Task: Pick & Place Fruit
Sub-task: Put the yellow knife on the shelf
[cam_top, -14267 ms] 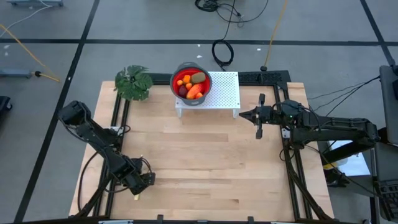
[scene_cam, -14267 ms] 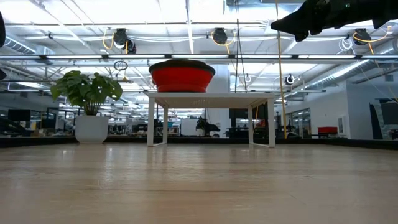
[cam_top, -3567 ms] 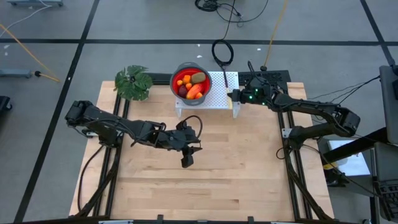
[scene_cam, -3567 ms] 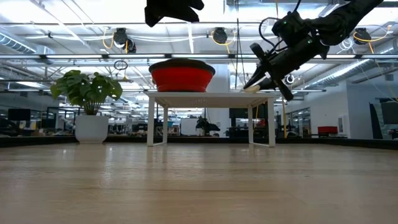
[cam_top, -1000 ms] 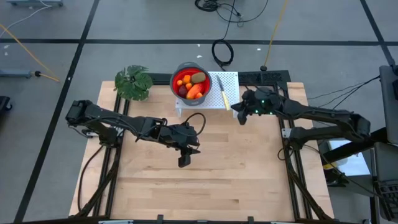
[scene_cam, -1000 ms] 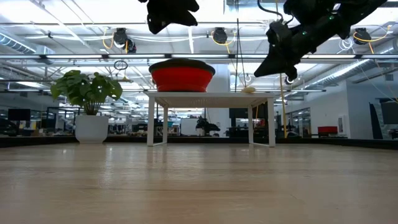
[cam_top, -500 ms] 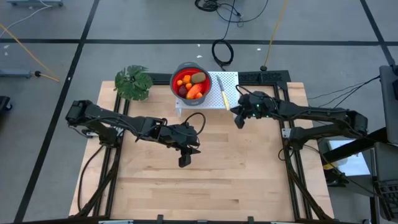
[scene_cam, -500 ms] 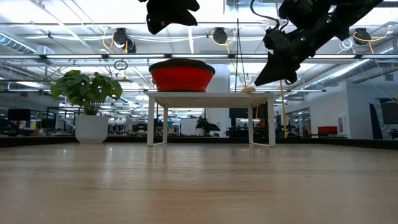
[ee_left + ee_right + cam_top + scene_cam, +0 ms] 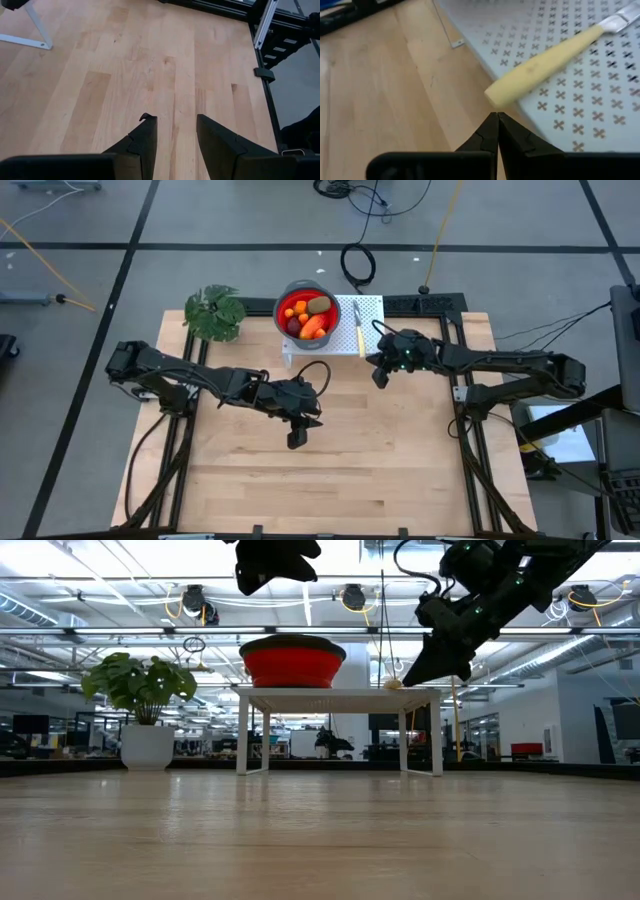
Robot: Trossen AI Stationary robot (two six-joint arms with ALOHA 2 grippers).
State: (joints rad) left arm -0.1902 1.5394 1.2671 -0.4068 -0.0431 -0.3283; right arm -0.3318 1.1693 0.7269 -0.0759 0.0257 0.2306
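Observation:
The fruit [image 9: 307, 316] lies in a round bowl [image 9: 281, 326], red inside with a grey rim, on the left part of a white perforated stand [image 9: 372, 333] at the table's far middle. Among it I see an olive-brown oval, a red-orange piece, a dark red ball and small orange ones. My right gripper [image 9: 378, 378] hangs shut just off the stand's near right corner, its tips [image 9: 496, 118] close before the handle end of a pale-yellow knife [image 9: 547, 61] that lies on the stand. My left gripper [image 9: 297, 439] hovers open over the table's middle [image 9: 175, 125], nothing between its fingers.
A green leafy plant [image 9: 214, 313] stands at the far left corner, left of the stand. The stand's legs [image 9: 244, 736] rest on the wooden table [image 9: 350, 470]. Bare wood lies between and before both grippers. Black frame rails [image 9: 468, 442] run along the table's sides.
My right gripper has gone a little toward the table's left edge and down, along the stand's near right corner, and stays shut. The knife has turned a little on the stand.

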